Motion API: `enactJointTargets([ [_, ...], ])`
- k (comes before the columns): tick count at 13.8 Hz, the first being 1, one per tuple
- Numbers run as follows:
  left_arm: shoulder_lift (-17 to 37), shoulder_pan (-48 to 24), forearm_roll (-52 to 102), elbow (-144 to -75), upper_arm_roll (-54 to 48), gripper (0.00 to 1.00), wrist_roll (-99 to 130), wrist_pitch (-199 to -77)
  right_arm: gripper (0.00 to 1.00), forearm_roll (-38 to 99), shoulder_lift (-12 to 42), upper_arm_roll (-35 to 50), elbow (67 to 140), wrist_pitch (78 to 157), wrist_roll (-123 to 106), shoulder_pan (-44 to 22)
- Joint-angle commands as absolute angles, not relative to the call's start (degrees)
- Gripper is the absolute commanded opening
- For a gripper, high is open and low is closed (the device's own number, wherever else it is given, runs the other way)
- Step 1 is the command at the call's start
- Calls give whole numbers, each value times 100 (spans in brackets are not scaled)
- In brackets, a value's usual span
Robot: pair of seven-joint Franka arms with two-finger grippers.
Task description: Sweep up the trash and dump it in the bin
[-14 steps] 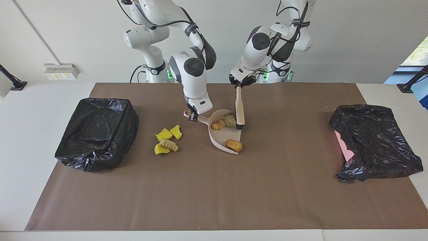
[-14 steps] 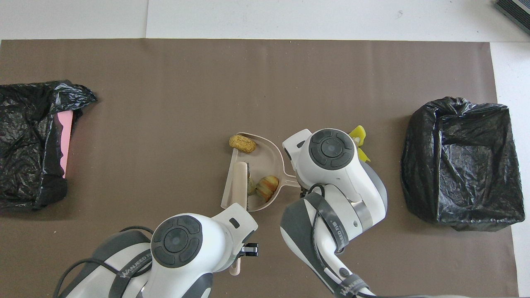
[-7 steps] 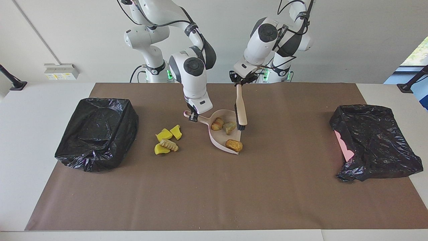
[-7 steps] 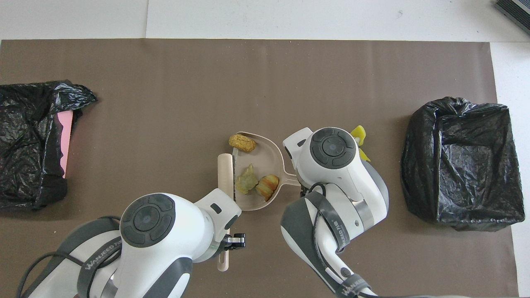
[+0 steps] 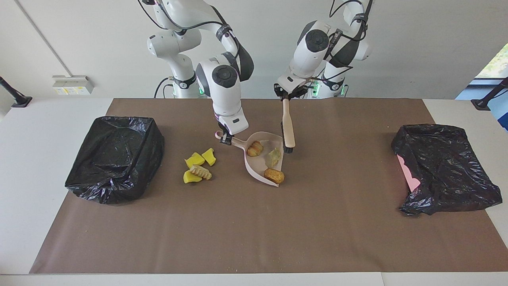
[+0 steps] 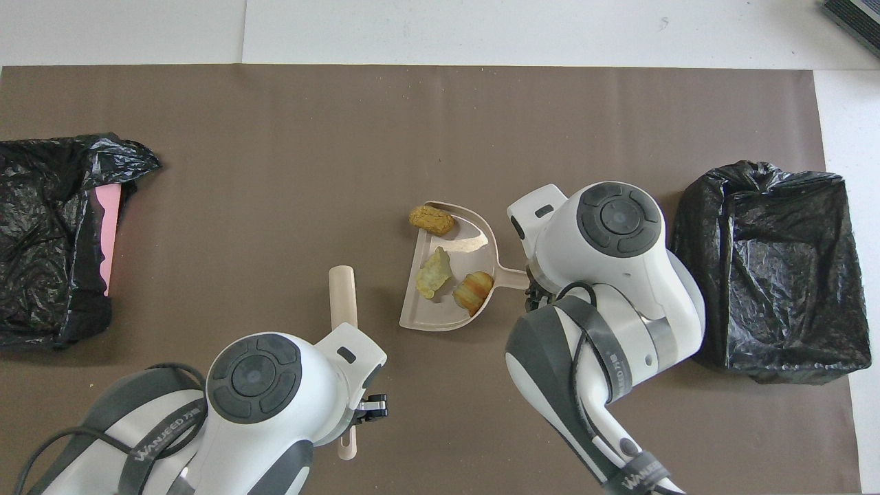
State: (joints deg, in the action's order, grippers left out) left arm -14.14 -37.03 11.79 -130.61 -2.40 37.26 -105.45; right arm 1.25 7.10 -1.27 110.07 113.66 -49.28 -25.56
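The beige dustpan (image 5: pixel 258 162) holds three pieces of trash: a golden-brown lump (image 5: pixel 254 148), a tan-green lump (image 5: pixel 273 157) and a brown lump (image 5: pixel 274 175) at its lip. My right gripper (image 5: pixel 225 137) is shut on the dustpan's handle. My left gripper (image 5: pixel 286 94) is shut on the beige brush (image 5: pixel 288 129), whose bristle end hangs beside the pan's open edge. Three yellow chunks (image 5: pixel 195 160) and a ridged beige piece (image 5: pixel 200 171) lie on the mat toward the right arm's end. In the overhead view the pan (image 6: pixel 440 311) and brush (image 6: pixel 342 292) show; the right arm hides the yellow chunks.
A black-bagged bin (image 5: pixel 115 157) stands at the right arm's end of the brown mat; it also shows in the overhead view (image 6: pixel 770 268). A crumpled black bag (image 5: pixel 444 167) with a pink edge (image 5: pixel 406 171) lies at the left arm's end.
The brush swept two lumps deeper into the pan, then drew off its edge. The right gripper has shifted the pan, with its three pieces, toward the right arm's end.
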Motion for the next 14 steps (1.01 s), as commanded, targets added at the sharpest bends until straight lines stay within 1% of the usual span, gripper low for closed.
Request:
enactJointTargets([
  [1,-1915,-3805,1063,-13543,-334,0,4015,-10547,0,158,580,-97,10995,11241,-5159,-2452],
  [4,-1872,-4226,1063,-13859,-360,0,4455,-10966,0,158,457,-97,11363,11364,-5168,-2505],
  [6,-1698,-4263,1063,-13922,-369,0,4544,-11398,0,149,405,-97,11732,11749,-5150,-2540],
  [7,-1661,-4254,1063,-13922,-360,0,4518,-11460,0,141,396,-105,11733,11768,-5159,-2540],
  [8,-1679,-4254,1063,-13939,-360,0,4474,-11417,7,123,396,-105,11733,11786,-5159,-2540],
  [9,-1714,-4254,1063,-14000,-369,0,4439,-11417,74,45,404,-105,11742,11812,-5194,-2531],
  [10,-1723,-4245,1063,-14010,-360,0,4351,-11400,100,44,396,-105,11768,11821,-5403,-2514],
  [12,-1758,-4271,1072,-14010,-369,0,4350,-11208,100,44,378,-105,11830,11830,-5335,-2487],
  [14,-1802,-4481,1134,-14018,-369,0,4490,-11118,100,79,413,-105,11751,11760,-5344,-2470],
])
